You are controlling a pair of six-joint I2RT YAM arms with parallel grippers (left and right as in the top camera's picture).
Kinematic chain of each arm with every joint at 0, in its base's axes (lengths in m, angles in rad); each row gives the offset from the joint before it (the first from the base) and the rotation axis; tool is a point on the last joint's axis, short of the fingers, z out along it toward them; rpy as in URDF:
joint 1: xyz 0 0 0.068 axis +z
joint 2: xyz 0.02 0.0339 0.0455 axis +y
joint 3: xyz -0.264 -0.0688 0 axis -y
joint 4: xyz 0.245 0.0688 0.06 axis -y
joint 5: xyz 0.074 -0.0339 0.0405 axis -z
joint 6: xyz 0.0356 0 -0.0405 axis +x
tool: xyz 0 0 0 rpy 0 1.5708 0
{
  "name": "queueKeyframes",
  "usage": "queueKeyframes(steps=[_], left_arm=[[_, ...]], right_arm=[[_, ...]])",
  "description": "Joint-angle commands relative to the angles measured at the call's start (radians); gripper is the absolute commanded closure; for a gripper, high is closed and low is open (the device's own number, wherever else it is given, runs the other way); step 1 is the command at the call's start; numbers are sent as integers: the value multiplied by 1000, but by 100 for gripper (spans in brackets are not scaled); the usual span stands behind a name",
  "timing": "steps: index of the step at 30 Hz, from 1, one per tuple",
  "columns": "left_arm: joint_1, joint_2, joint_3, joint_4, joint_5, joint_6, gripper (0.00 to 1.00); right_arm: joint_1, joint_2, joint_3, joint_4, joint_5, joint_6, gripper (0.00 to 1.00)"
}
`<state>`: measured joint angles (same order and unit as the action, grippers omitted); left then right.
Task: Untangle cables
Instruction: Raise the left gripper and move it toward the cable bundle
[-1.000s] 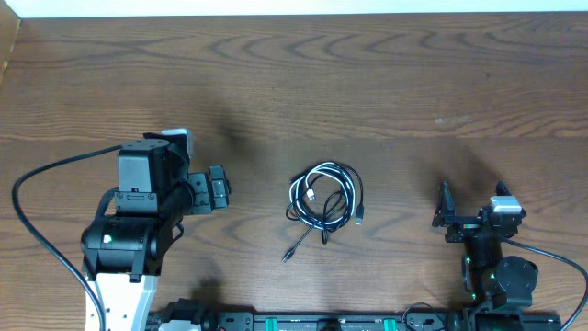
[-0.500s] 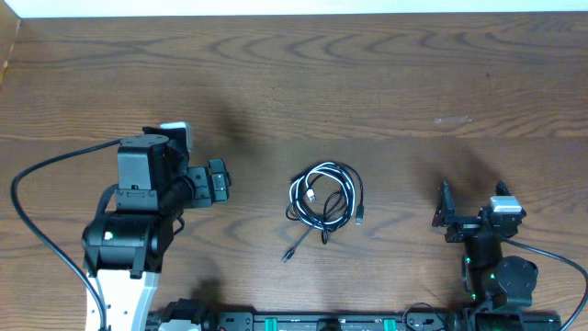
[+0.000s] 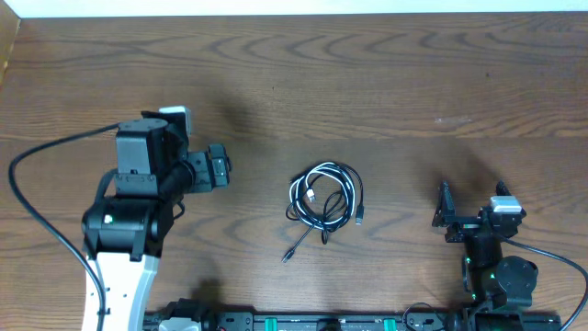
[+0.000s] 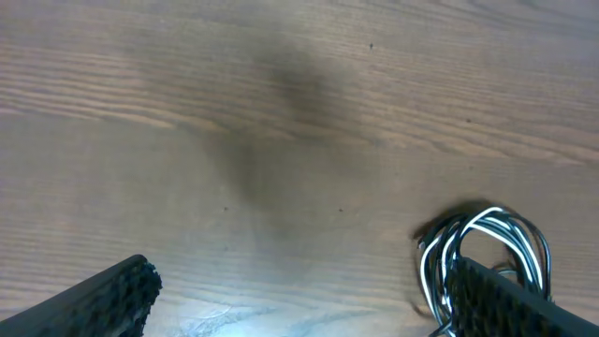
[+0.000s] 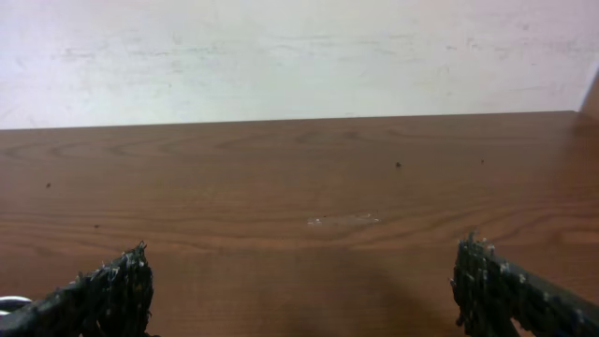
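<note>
The cables [image 3: 324,197] lie as one coiled bundle of thin black and white cords in the middle of the table, with a loose black plug end [image 3: 287,256] trailing to the lower left. In the left wrist view the bundle [image 4: 477,245] shows at the lower right, partly behind one finger. My left gripper [image 3: 219,171] is open and empty, to the left of the bundle and apart from it. My right gripper [image 3: 446,213] is open and empty at the right, well clear of the cables.
The wooden table [image 3: 367,83] stretches to a white wall at the far edge. A thick black arm cable [image 3: 37,230] loops at the left of the left arm. A small pale smear [image 5: 343,220] marks the wood in the right wrist view.
My left arm has moved slightly up, away from the front edge. The cables and my right arm have not moved.
</note>
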<state>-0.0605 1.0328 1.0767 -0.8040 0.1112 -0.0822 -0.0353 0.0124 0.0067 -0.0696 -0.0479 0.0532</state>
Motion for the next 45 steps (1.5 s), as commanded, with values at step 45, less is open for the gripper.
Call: queueKeyframes(steps=[45], left_arm=[[-50,190,70,51,87,90,2]], right_arm=[[-4,-8,-1,-5,12,13,1]])
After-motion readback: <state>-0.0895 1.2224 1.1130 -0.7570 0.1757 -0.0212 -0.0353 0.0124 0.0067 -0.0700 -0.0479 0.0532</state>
